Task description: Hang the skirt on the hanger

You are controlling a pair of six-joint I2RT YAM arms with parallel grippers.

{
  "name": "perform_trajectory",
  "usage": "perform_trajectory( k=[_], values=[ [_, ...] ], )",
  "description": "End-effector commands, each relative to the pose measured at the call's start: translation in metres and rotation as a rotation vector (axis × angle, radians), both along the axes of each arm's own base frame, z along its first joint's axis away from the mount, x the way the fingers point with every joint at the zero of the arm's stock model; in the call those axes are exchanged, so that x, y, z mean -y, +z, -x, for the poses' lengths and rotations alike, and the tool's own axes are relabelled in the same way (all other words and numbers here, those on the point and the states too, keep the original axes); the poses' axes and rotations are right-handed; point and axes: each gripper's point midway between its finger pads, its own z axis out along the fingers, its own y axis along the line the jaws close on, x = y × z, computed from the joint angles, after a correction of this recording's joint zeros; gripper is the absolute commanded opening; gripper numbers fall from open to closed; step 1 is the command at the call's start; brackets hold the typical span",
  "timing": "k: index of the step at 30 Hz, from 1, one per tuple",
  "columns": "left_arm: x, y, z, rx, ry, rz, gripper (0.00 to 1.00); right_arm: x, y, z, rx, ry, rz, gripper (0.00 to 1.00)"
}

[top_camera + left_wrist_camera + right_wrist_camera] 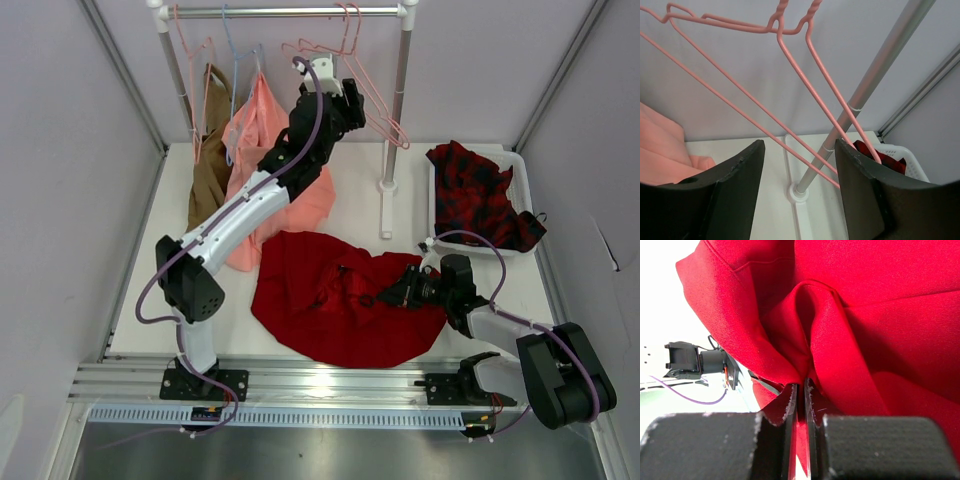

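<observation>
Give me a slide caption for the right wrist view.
The right gripper, shut, pinches a raised fold of the plain deep-red fabric skirt.

Light was bright and even; soft shadow lay under the skirt [340, 300]; the table [660, 300] blew out white in the right wrist view.

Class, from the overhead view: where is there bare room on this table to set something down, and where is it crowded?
Bare table shows between the pink garment and the rack post, and on the near side of the basket, right of the right gripper. Crowded: the middle, under the skirt, and the back left, by the brown garment.
</observation>
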Motion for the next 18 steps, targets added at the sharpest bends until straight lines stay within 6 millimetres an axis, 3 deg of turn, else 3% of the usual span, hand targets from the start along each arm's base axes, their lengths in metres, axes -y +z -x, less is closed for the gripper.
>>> perform_trajectory(
  k=[1,6,7,9,15,18],
  values=[
    [-0.007,0.046,0.017,0.074,-0.001,0.086,0.64,-0.005,0.014,-0.008,0.078,0.018,-0.015,0.0],
    [0.006,0.049,0.011,0.082,-0.01,0.095,0.67,-0.004,0.015,-0.009,0.082,0.014,-0.012,0.0],
    [0.006,0.059,0.01,0.095,-0.007,0.106,0.67,-0.004,0.016,-0.008,0.081,0.015,-0.013,0.0],
    [0.015,0.045,0.003,0.074,-0.006,0.091,0.67,-0.004,0.016,-0.008,0.082,0.017,-0.013,0.0],
    [0.023,0.046,-0.006,0.078,0.013,0.108,0.67,-0.003,0.016,-0.008,0.081,0.011,-0.009,0.0],
    [0.024,0.032,-0.013,0.056,0.043,0.092,0.66,-0.003,0.017,-0.008,0.083,0.015,-0.012,0.0]
  ],
)
